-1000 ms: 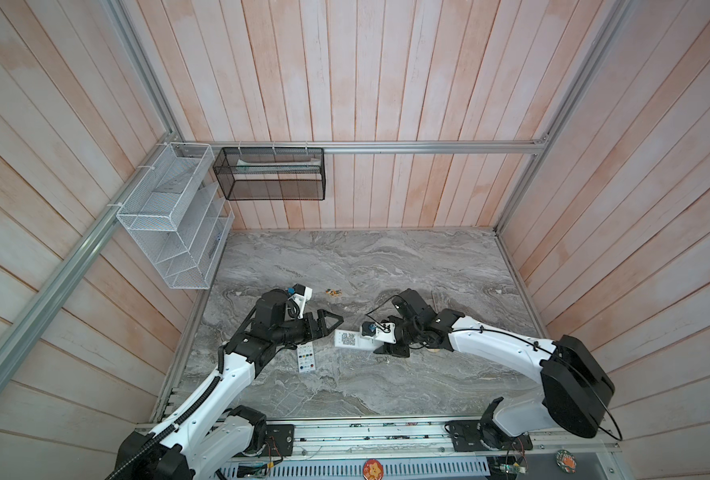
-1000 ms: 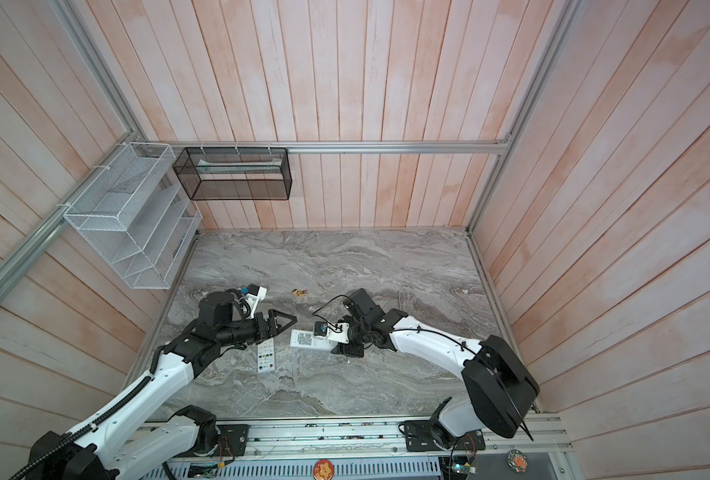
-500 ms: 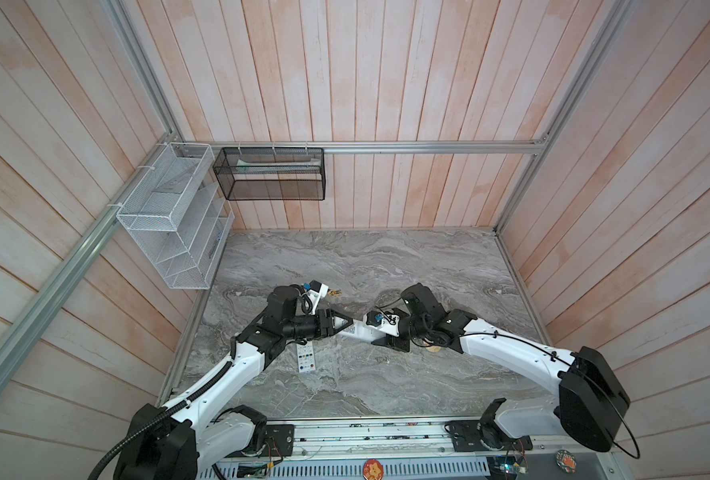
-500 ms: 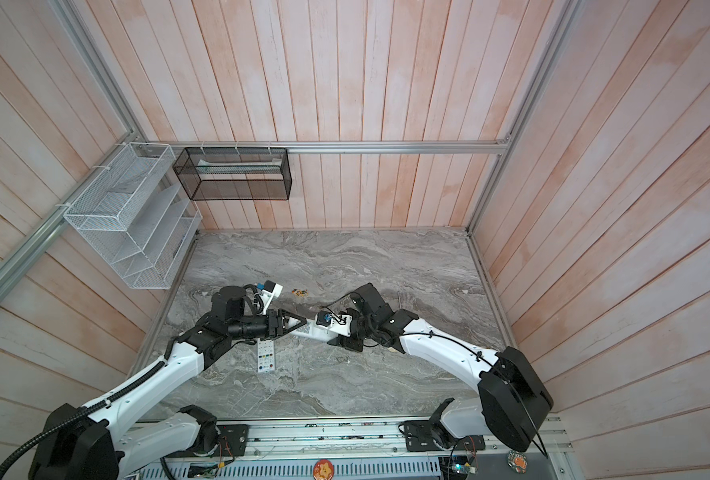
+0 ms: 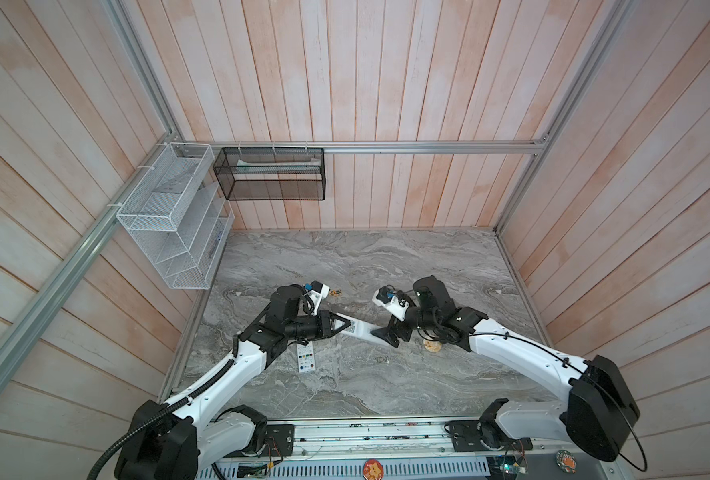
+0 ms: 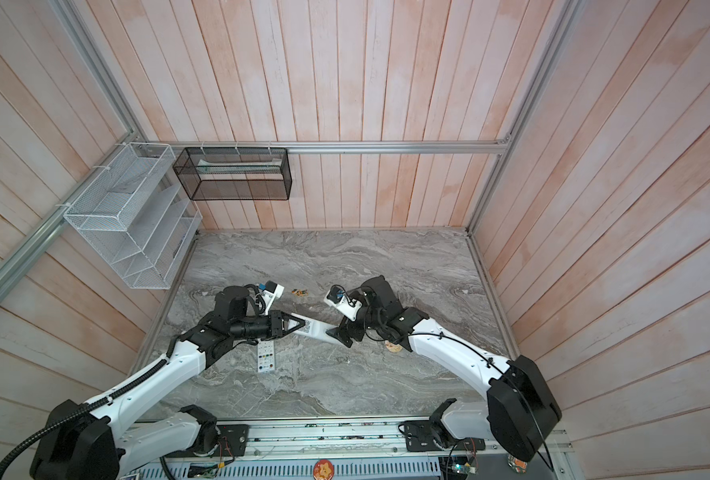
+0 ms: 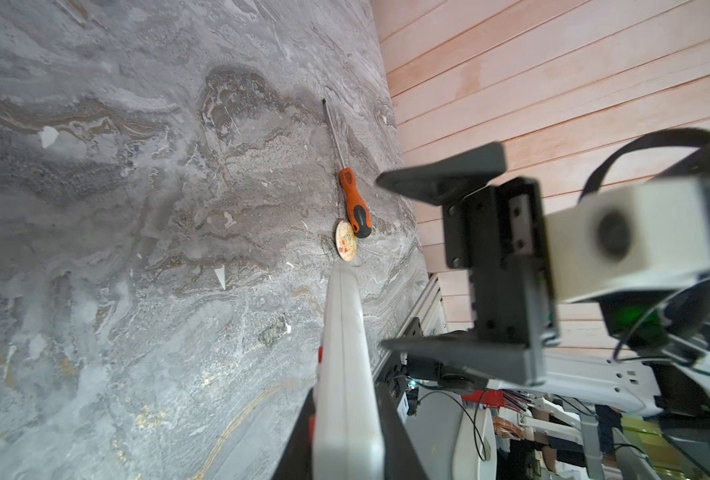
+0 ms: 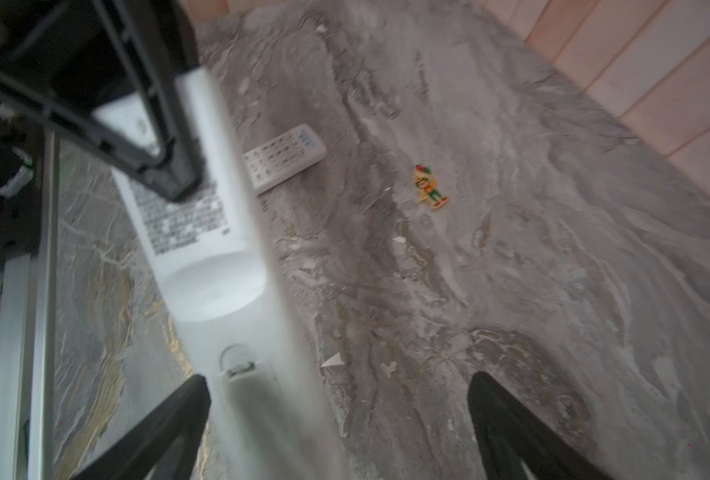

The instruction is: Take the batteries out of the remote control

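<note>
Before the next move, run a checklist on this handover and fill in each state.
1. left pincer shut on the held remote: ok.
2. right pincer open, jaws wide: ok.
3. right pincer clear of the held remote: cannot tell; one finger sits close beside it.
4. battery cover off: not ok, it is on and latched.
5. batteries out: not ok, none in sight.
6. screwdriver free on the table: ok.
</note>
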Available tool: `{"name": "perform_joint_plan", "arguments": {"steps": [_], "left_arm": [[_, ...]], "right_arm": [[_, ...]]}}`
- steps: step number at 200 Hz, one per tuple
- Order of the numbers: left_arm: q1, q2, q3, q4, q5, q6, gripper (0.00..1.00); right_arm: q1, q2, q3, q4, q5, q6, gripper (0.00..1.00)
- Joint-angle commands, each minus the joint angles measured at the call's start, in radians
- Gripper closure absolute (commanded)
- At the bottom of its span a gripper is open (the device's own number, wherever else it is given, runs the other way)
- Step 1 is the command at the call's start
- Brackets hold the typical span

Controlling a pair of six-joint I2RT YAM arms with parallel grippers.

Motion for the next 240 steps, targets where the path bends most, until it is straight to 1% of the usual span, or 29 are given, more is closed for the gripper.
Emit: {"name": "perform_joint_plan", "arguments": {"steps": [1, 12, 20, 30, 47, 62, 72, 85, 98, 117, 130, 145, 178, 240], "left_arm": [[-0.014, -0.007, -0.020, 0.014, -0.053, 0.052, 0.92], [-0.017, -0.006, -0.041, 0.034, -0.061, 0.050, 0.92], [-0.021, -0.006, -0.055, 0.051, -0.066, 0.046, 0.92], [-0.026, -0.003, -0.066, 0.064, -0.083, 0.039, 0.92], [-0.061, -0.002, -0.073, 0.060, -0.162, 0.031, 0.92], [-0.110, 0.001, -0.074, 0.044, -0.263, 0.028, 0.92], [-0.136, 0.005, -0.080, 0.049, -0.307, 0.015, 0.92], [-0.152, 0.010, -0.099, 0.077, -0.333, -0.008, 0.92], [-0.156, 0.008, -0.123, 0.111, -0.339, -0.034, 0.92], [-0.157, 0.003, -0.149, 0.137, -0.348, -0.057, 0.92], [-0.157, 0.001, -0.162, 0.142, -0.354, -0.062, 0.92], [-0.159, 0.004, -0.181, 0.155, -0.353, -0.073, 0.92], [-0.159, -0.001, -0.217, 0.178, -0.363, -0.103, 0.92], [-0.161, -0.029, -0.223, 0.154, -0.372, -0.100, 0.93]], "right_arm": [[-0.084, -0.073, -0.015, 0.075, 0.048, 0.519, 0.02], [-0.134, -0.079, 0.002, 0.022, -0.015, 0.672, 0.02], [-0.165, -0.073, 0.006, -0.011, -0.083, 0.753, 0.02], [-0.184, -0.063, 0.002, -0.044, -0.154, 0.787, 0.02], [-0.183, -0.055, -0.024, -0.106, -0.174, 0.874, 0.02], [-0.173, -0.063, -0.080, -0.089, -0.205, 0.944, 0.02], [-0.154, -0.076, -0.117, -0.062, -0.204, 0.974, 0.02], [-0.123, -0.082, -0.143, -0.061, -0.162, 0.986, 0.02], [-0.102, -0.067, -0.159, -0.068, -0.145, 0.979, 0.02], [-0.085, -0.033, -0.197, -0.038, -0.170, 0.989, 0.02], [-0.067, -0.015, -0.232, 0.024, -0.195, 1.013, 0.04], [-0.040, 0.004, -0.253, 0.080, -0.194, 1.031, 0.06], [0.007, 0.064, -0.251, 0.125, -0.170, 1.048, 0.08], [0.026, 0.148, -0.222, 0.161, -0.149, 1.056, 0.07]]}}
